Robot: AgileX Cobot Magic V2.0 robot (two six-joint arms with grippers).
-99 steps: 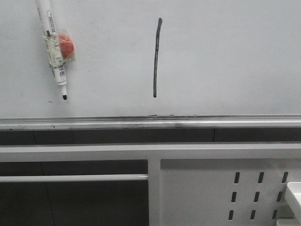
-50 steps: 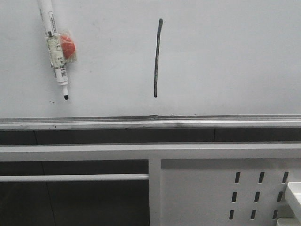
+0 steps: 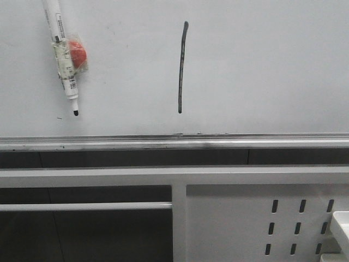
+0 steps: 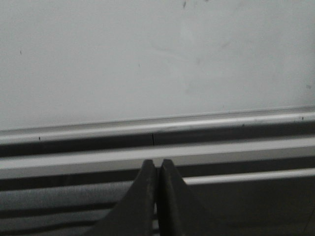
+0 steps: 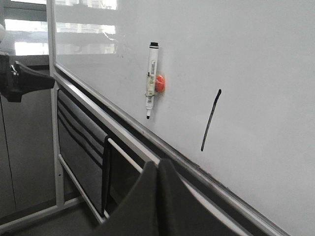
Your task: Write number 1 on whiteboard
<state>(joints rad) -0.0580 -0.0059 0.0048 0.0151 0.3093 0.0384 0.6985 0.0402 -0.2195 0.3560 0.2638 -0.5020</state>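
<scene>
Number 1 point(image 3: 182, 66) stands complete on whiteboard point(image 3: 262, 65); we note the marker point(image 3: 61, 52) still in place (parked); both pincers closed, empty.

left fingers point(image 4: 147, 196): dark grey, smooth, tapered wedges | right fingers point(image 5: 147, 196): same dark, matte look

The left tool point(image 4: 157, 169) has its two dark fingers pressed together, tips touching, holding nothing. The right tool point(image 5: 157, 169) is the same, fingers closed flat against each other and empty. In the right wrist view the left arm point(image 5: 22, 81) shows dark at the frame's edge
</scene>
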